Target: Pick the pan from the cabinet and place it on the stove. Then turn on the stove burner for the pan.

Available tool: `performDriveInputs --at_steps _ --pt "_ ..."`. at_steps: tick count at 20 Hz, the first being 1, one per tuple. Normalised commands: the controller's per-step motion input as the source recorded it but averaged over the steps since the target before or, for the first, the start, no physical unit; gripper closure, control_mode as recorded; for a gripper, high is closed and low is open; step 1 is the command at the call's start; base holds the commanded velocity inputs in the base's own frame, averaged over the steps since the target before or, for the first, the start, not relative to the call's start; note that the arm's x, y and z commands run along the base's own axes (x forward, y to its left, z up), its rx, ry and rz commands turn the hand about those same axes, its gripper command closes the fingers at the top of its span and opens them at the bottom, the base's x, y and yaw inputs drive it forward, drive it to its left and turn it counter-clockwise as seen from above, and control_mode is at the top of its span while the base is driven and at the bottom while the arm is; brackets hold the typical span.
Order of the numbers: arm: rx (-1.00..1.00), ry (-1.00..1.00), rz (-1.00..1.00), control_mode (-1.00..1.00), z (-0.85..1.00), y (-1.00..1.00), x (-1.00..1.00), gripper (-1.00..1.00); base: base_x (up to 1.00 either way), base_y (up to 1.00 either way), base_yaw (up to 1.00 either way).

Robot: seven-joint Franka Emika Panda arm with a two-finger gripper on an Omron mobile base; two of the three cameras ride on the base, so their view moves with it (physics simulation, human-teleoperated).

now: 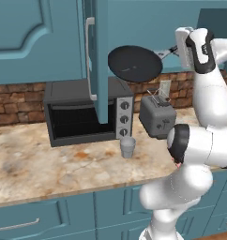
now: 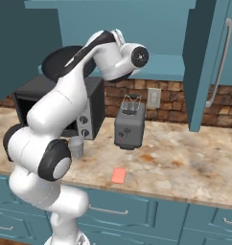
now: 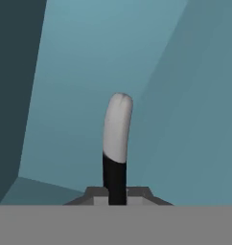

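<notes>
We see the round, shallow black frying pan point(image 1: 135, 63) as matt and dark, its thin handle point(image 3: 117, 127) black where it rises between the jaws and pale grey at its end. The teal-blue wall cabinet point(image 1: 38, 40) beyond the jaws has a smooth painted finish, with a glossy silver bar handle point(image 1: 89, 58). Below the jaws, the beige speckled countertop point(image 1: 49, 168) looks like polished stone, the grey box-shaped toaster point(image 1: 156, 117) like dull metal, and the red-brown brick backsplash point(image 2: 170, 103) rough.
</notes>
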Motion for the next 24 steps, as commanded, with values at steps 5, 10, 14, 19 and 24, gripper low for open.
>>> performDriveInputs --at_steps 5,10,14,19,24 --pt "0.01 0.01 -0.07 -1.00 0.00 -0.02 -0.65 1.00 0.00 0.00 0.00" --pt "0.00 0.02 -0.06 -1.00 0.00 -0.03 -0.70 1.00 0.00 0.00 0.00" --pt "0.00 0.02 -0.06 -1.00 0.00 -0.04 -0.72 1.00 0.00 0.00 0.00" --pt "0.00 0.04 -0.05 -1.00 -0.03 -0.04 -0.72 1.00 0.00 0.00 0.00" --pt "0.00 0.05 -0.04 -1.00 -0.10 -0.07 -0.76 1.00 0.00 0.00 0.00"
